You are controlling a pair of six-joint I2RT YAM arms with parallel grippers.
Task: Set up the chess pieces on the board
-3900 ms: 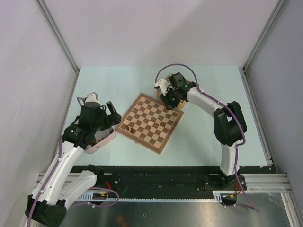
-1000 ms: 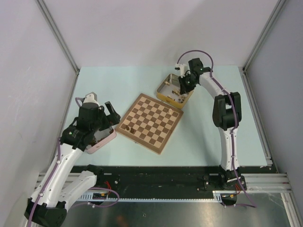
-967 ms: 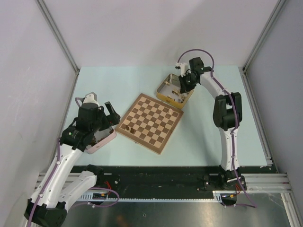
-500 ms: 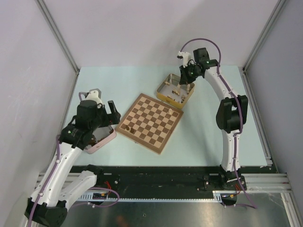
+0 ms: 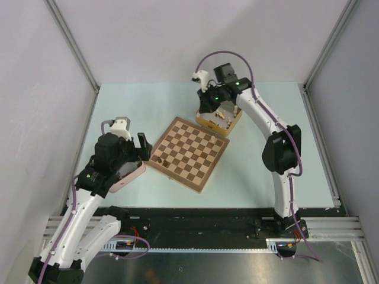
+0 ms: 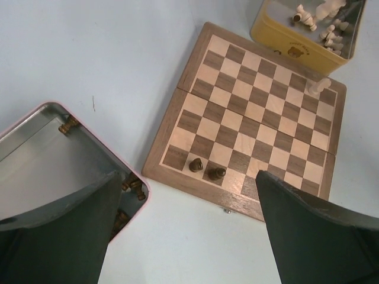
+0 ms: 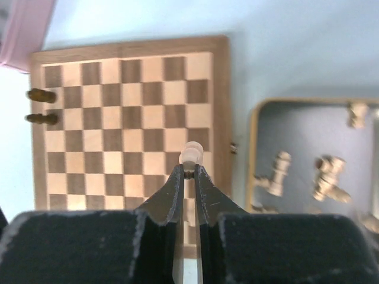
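Note:
The board point(image 5: 186, 154) lies mid-table, turned at an angle. Two dark brown chess pieces point(image 5: 163, 160) stand at its left edge, also in the left wrist view point(image 6: 206, 169). One pale piece point(image 6: 318, 87) stands near the board's far right edge. My right gripper point(image 5: 208, 102) hovers over the left end of the yellow tin point(image 5: 220, 117). In the right wrist view, my right gripper point(image 7: 189, 171) is shut on a pale piece point(image 7: 193, 153), above the board point(image 7: 130, 118). My left gripper point(image 6: 189, 236) is open and empty, between the pink tin point(image 6: 59, 160) and the board point(image 6: 254, 124).
The yellow tin point(image 7: 308, 154) holds several loose pale pieces point(image 7: 277, 171). The pink tin point(image 5: 127, 174) at the board's left holds dark pieces point(image 6: 136, 188). Grey walls close in the table on three sides.
My right gripper rose out of the yellow tin with a pale piece and swung left toward the board. My left arm shifted slightly and stayed open.

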